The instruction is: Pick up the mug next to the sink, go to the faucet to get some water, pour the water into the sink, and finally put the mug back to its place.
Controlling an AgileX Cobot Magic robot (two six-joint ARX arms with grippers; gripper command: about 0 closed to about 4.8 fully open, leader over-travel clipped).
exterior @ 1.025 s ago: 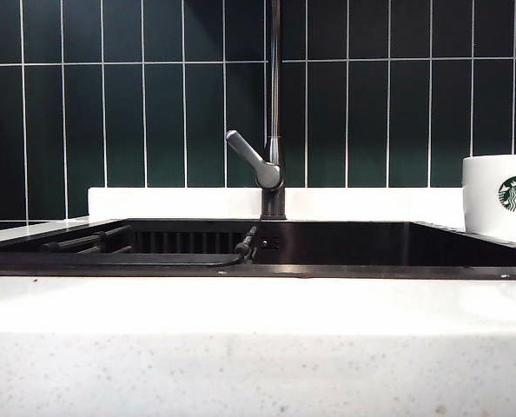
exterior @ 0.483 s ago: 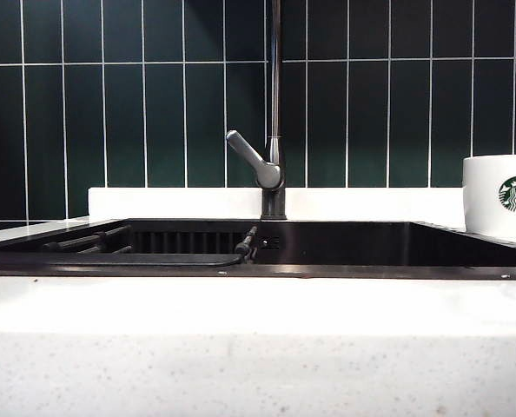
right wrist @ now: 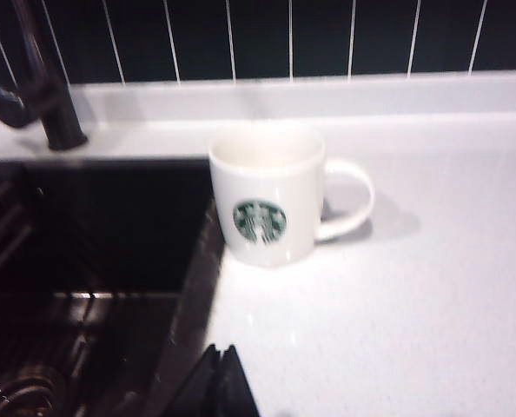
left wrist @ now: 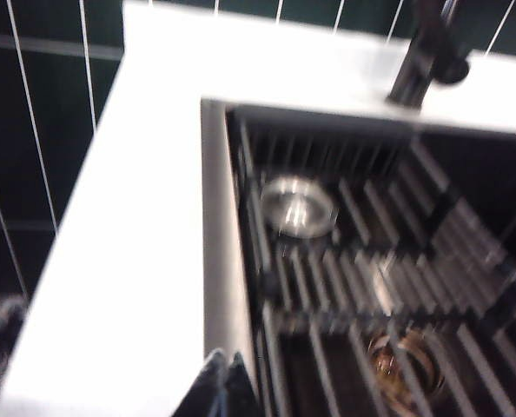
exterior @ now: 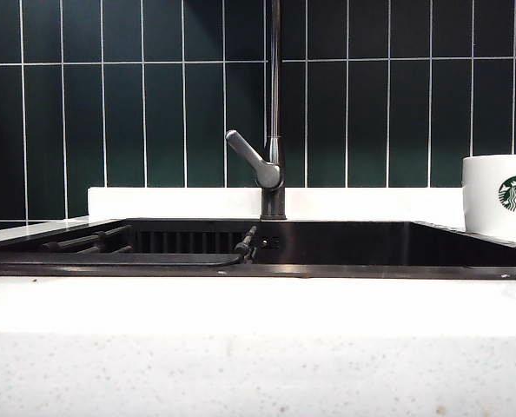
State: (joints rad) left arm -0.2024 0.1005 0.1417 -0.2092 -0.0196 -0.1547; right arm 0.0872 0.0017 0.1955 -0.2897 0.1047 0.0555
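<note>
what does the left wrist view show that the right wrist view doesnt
Only the left wrist view shows most of the slatted rack lying in the sink, a round metal piece on it, and the left tool, shut, above the counter at the sink's edge.

Only the right wrist view shows the mug, upright on the white counter right at the sink's rim with its handle turned away from the sink, and the right tool, shut and short of the mug.

Both show the black sink, the faucet base and the dark tiled wall.

white logo mug (right wrist: 271,207) upright on counter — beside black sink (right wrist: 93,226), tall dark faucet (exterior: 274,113)
</note>
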